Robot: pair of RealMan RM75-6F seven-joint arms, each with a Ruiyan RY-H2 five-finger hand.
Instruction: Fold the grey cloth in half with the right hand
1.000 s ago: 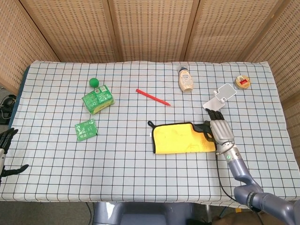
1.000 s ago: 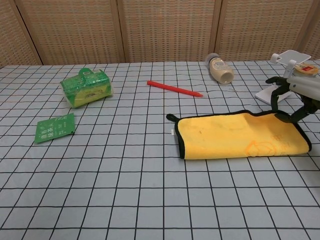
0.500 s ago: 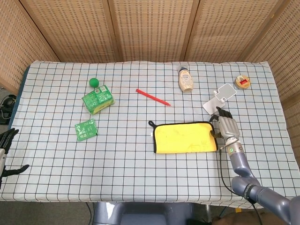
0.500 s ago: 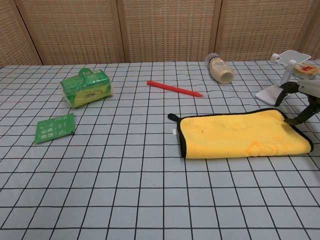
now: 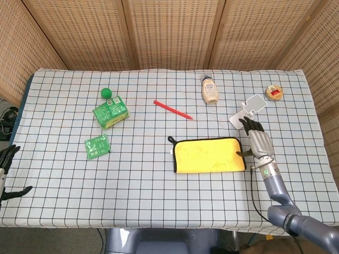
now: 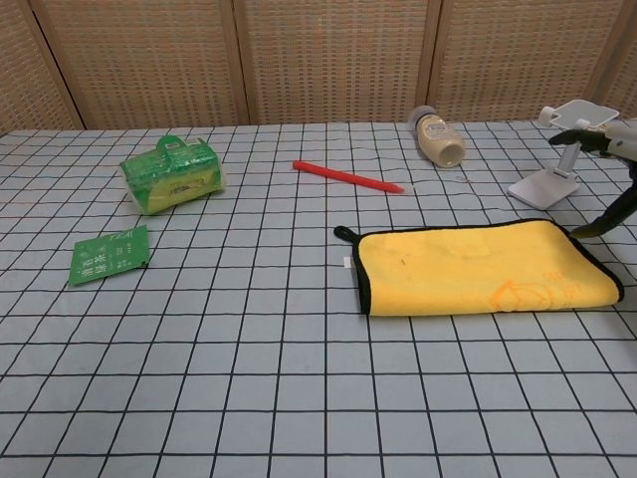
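Cloth [image 5: 208, 155] lies flat on the checked tablecloth [image 5: 159, 185], right of centre and nearer the front edge. It shows a yellow face with black edging, doubled over into a long rectangle; a small black loop sits at its back-left corner. No grey side is visible in either view.

Right hand [image 5: 259, 142] is just beside the cloth's right end, fingers spread apart and holding nothing; thumb tip is near the cloth's right edge, contact not clear. In the chest view only part of this hand [image 6: 609, 179] shows at the right border.

Left hand [image 5: 7, 172] is at the front-left edge of the table, fingers apart, empty.

Also on the table:
- white phone stand [image 5: 249, 110], just behind the right hand
- sauce bottle [image 5: 210, 90] lying down, back centre-right
- red pen [image 5: 172, 109]
- green carton [image 5: 110, 111], with a green ball [image 5: 106, 93] behind it
- flat green packet [image 5: 97, 146]
- small round tin [image 5: 274, 93], back-right
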